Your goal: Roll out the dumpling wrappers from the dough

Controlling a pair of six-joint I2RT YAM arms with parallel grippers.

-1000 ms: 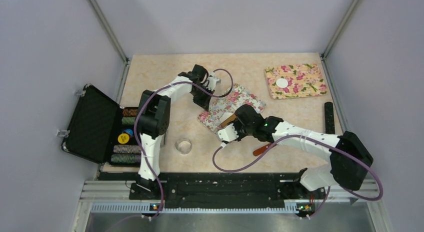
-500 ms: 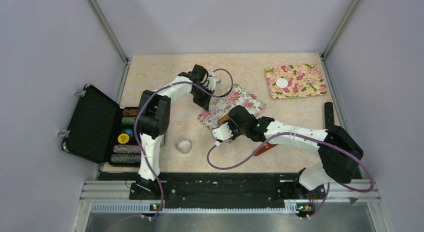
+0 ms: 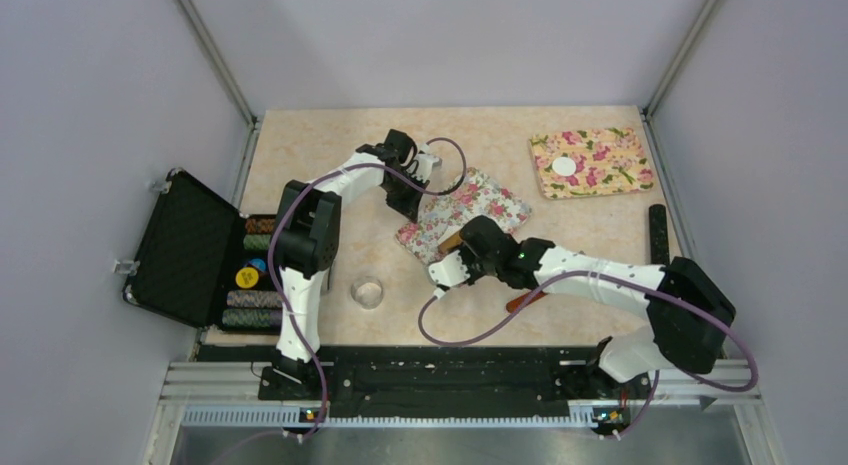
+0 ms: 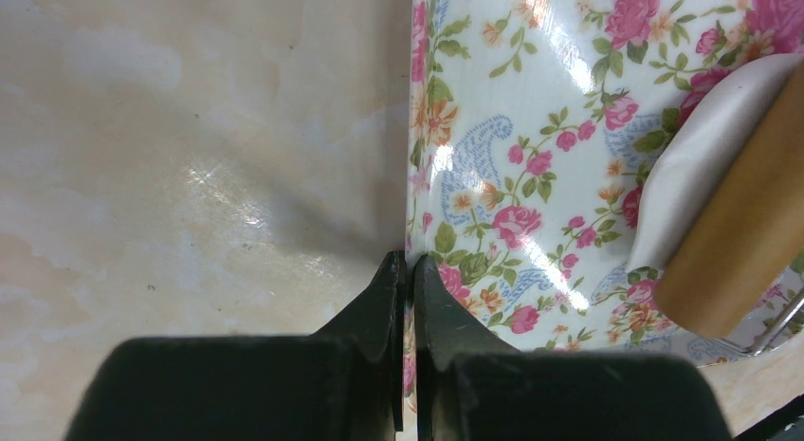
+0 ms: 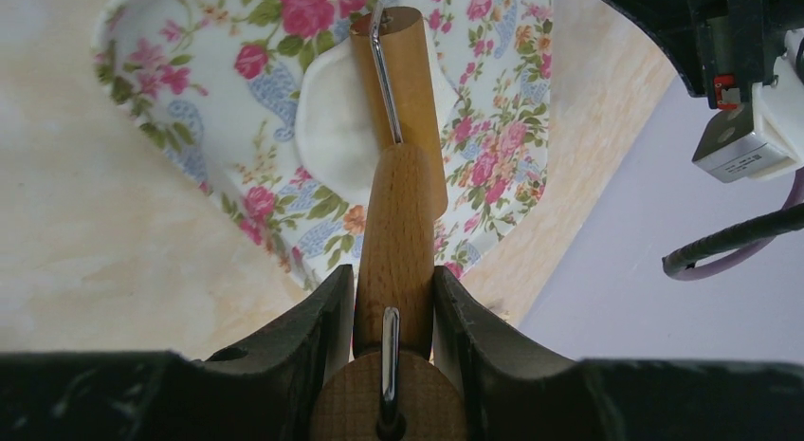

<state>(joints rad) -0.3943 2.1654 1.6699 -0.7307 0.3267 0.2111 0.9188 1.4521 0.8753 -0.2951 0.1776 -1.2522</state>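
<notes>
dough [image 5: 327, 128] under roller [image 5: 414, 81], ahead of right gripper [image 5: 393, 282]

The right hand [image 5: 393, 291] grips a wooden rolling pin [image 5: 398, 213] lying across a white dumpling wrapper [image 5: 332, 128] on a floral mat [image 5: 180, 90].

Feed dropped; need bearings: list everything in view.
centre mat: 1, floral, middle
far mat: 1, floral, rear right
dumpling wrapper: 1, white, on far mat
roller: 1, wooden, in right gripper
dough: 1, white, centre mat, under roller
glass bowl: 1, clear, near edge
case: 1, black, left side
chips: stacks, mixed colours, in case
bar: 1, black, right edge
handle: 1, orange, under right arm
left gripper: 1, black, shut on centre mat
right gripper: 1, black, shut on roller
</notes>
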